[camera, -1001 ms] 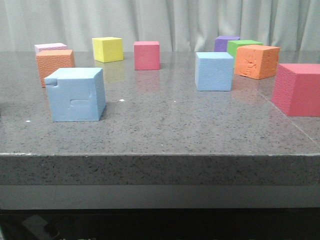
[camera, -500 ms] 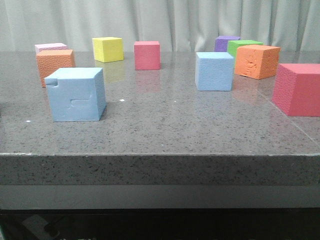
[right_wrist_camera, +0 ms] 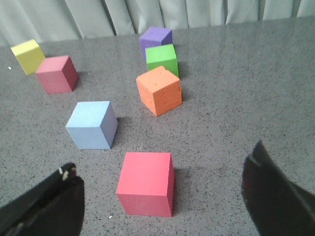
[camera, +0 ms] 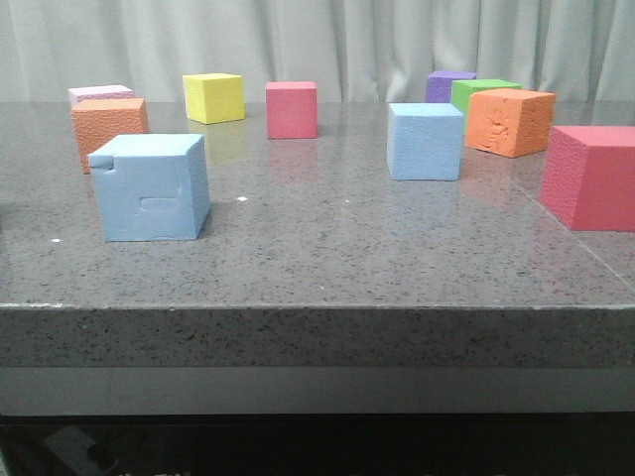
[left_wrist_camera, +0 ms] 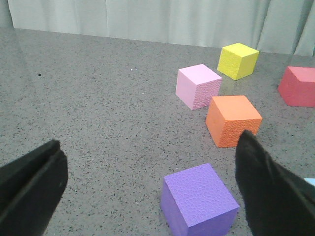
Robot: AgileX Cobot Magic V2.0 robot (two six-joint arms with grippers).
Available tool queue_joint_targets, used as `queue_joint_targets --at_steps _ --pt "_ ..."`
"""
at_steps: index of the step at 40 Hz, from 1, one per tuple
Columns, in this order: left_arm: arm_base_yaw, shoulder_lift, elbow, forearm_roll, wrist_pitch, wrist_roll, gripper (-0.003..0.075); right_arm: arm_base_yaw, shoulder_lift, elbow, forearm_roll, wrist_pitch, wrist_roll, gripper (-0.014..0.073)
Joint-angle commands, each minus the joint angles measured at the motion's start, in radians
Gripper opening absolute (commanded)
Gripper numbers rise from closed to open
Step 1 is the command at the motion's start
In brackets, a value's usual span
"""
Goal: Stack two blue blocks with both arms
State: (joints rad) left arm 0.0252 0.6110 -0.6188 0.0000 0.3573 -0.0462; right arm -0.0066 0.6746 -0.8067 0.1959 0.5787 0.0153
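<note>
Two blue blocks [camera: 149, 188] [camera: 426, 141] sit well apart; right end effector [right_wrist_camera: 162, 196], fingers spread, hangs over a red block; left end effector [left_wrist_camera: 147, 187] likewise spread.

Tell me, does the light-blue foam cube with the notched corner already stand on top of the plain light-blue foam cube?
No, the notched light-blue foam cube and the plain light-blue foam cube both rest apart on the grey stone table.

We see even, soft light on the glossy table [camera: 327, 238], faint block reflections, short shadows, and blurred dark fingers [left_wrist_camera: 29, 182] in wrist views.
</note>
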Motion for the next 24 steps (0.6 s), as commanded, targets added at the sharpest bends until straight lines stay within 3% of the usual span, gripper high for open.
queue_joint_targets --at_steps 1,13,24 --pt "0.002 0.006 -0.037 -0.006 -0.077 -0.002 0.0673 0.007 0.092 -0.086 0.011 -0.045 -0.009 0.0652" --pt "0.002 0.006 -0.037 -0.006 -0.077 -0.002 0.0673 0.128 0.365 -0.291 0.013 -0.007 -0.009 0.0652" --pt "0.002 0.006 -0.037 -0.006 -0.077 -0.002 0.0673 0.275 0.669 -0.582 -0.054 0.226 0.078 0.0652"
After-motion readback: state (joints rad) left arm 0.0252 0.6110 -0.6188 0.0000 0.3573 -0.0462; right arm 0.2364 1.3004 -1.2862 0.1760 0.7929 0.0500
